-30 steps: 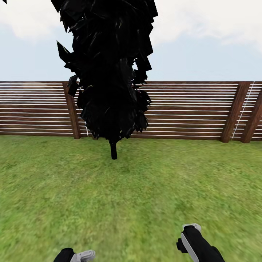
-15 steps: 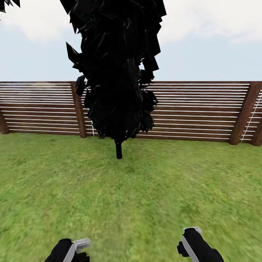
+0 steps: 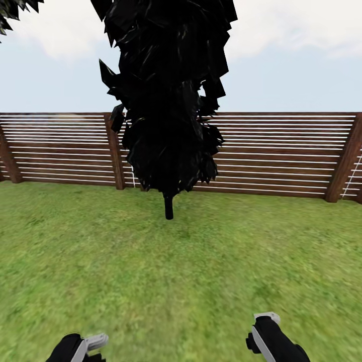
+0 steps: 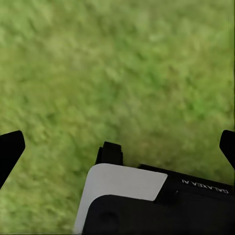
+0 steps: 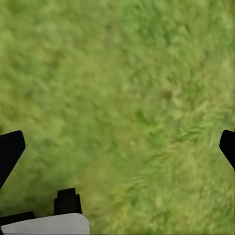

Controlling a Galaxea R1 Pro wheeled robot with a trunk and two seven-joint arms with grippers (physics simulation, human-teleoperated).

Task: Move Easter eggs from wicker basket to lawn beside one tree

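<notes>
Rightward drifts the black tree (image 3: 168, 95) as the camera pans over lawn (image 3: 201, 261); both grippers' jaws apparently spread, empty.

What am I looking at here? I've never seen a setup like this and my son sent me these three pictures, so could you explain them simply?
These are computer-rendered views from a wheeled robot with two arms, steered by a person. The big picture comes from a camera on its head, looking forward over a lawn toward a black conifer-like tree and a brown slatted fence. At the bottom edge you see parts of its two arms.

The two smaller pictures come from cameras near each arm's tool, looking down at grass. In the left one, the left tool has its dark fingertips far apart, so it is open and holds nothing. The right tool is likewise open and holds nothing. Only grass lies beneath them.
</notes>
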